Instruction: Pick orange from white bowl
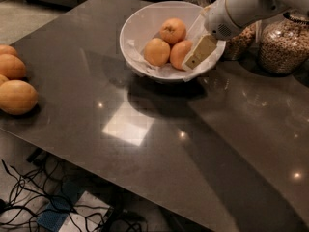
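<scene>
The white bowl [133, 30], lined with crumpled white paper, stands at the back of the dark table and holds three oranges. The deep reddish orange [179, 52] lies at the right of the group. A paler one [156, 51] lies at the left, and one with a dark stem dimple [173, 30] at the back. My gripper [192, 61] reaches in from the upper right over the bowl's right rim. Its beige tip lies against the right side of the reddish orange and hides part of it.
Several more oranges [17, 95] lie at the table's left edge. Two glass jars of grains [284, 45] [239, 43] stand behind the bowl at the right, under my white arm. Cables [29, 197] lie on the floor below the table's near edge.
</scene>
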Controlling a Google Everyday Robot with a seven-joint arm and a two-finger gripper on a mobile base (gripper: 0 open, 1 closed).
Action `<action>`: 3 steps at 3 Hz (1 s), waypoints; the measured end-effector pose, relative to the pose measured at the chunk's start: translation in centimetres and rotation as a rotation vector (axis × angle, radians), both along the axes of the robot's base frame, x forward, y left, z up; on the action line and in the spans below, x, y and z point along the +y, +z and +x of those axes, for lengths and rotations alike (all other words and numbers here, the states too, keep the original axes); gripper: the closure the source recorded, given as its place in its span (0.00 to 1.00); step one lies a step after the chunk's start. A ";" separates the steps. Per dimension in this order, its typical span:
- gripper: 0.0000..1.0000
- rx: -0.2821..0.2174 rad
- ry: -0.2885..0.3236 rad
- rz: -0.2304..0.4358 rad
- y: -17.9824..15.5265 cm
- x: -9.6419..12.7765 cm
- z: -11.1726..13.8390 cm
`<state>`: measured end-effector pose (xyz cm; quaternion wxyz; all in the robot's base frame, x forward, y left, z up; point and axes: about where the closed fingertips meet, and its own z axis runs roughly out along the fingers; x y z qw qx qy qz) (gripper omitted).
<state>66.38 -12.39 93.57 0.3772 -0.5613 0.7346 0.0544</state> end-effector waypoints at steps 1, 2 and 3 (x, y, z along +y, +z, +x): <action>0.00 0.002 0.011 0.001 -0.5 0.4 0.6; 0.05 0.006 0.002 -0.004 -1.2 0.3 1.3; 0.18 0.013 -0.008 -0.011 -2.1 0.4 2.1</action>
